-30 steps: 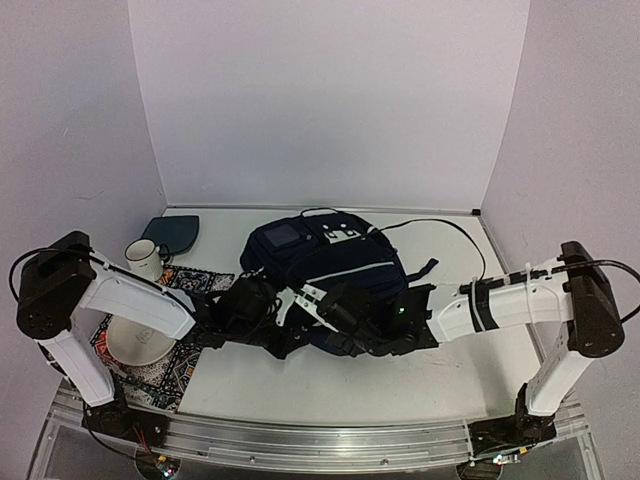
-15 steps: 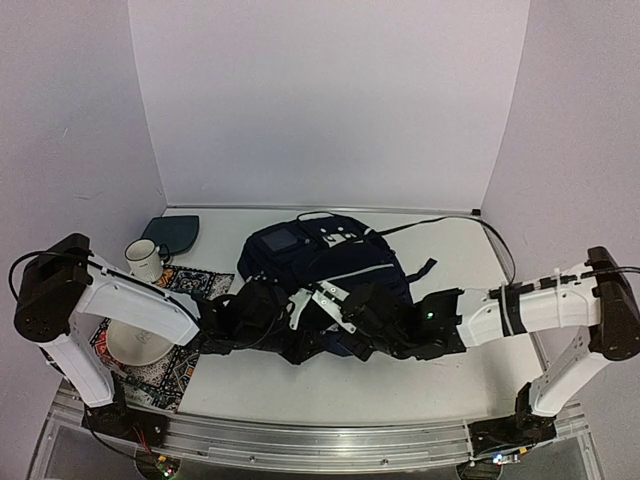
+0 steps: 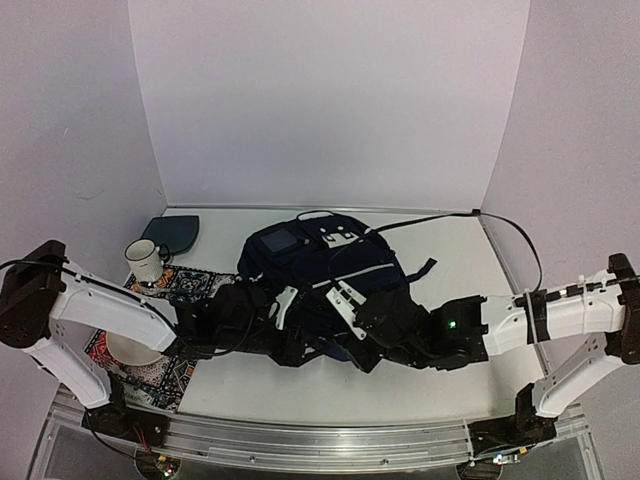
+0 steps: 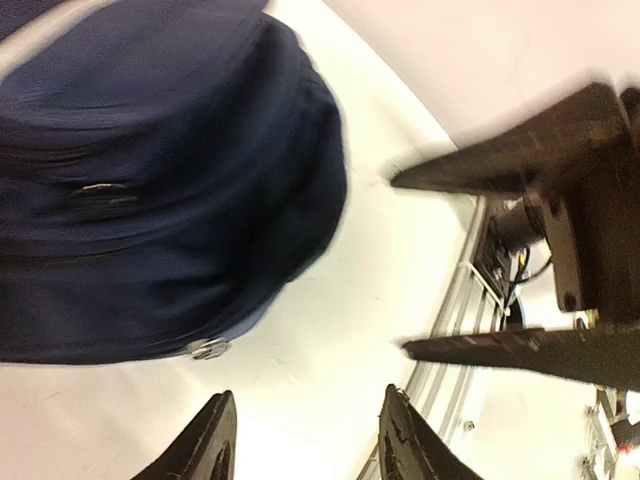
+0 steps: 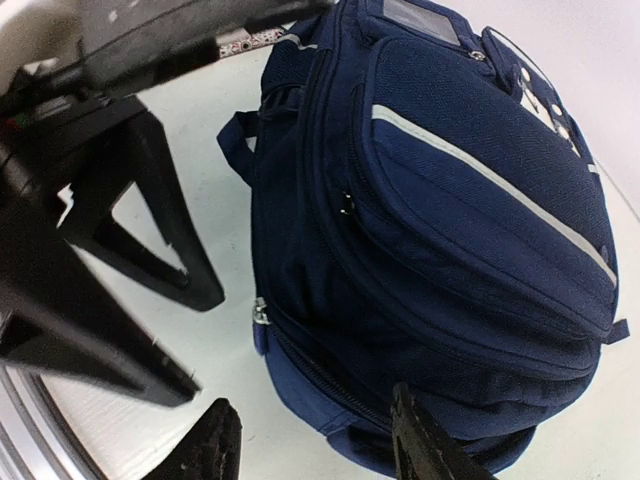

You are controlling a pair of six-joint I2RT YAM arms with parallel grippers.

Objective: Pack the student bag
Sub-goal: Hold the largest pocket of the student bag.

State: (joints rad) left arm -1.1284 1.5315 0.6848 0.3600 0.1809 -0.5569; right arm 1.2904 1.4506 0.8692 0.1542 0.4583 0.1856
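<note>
The student bag [image 3: 325, 265] was seen lying flat at the middle of the white table [image 3: 250, 375], front pocket up. At the bag's near end, the left gripper [image 4: 308, 400] and the right gripper [image 5: 308, 400] were held with jaws parted partway (nothing gripped by either pair).

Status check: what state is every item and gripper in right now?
Navy-blue striped fabric backpack: lying front-up, zips look closed, not gripped.
Left gripper: open, empty.
Right gripper: open, empty.
White ceramic mug: upright on patterned mat.
Dark-teal flat pouch: lying flat.
Cream bowl: upright, partly hidden.
</note>
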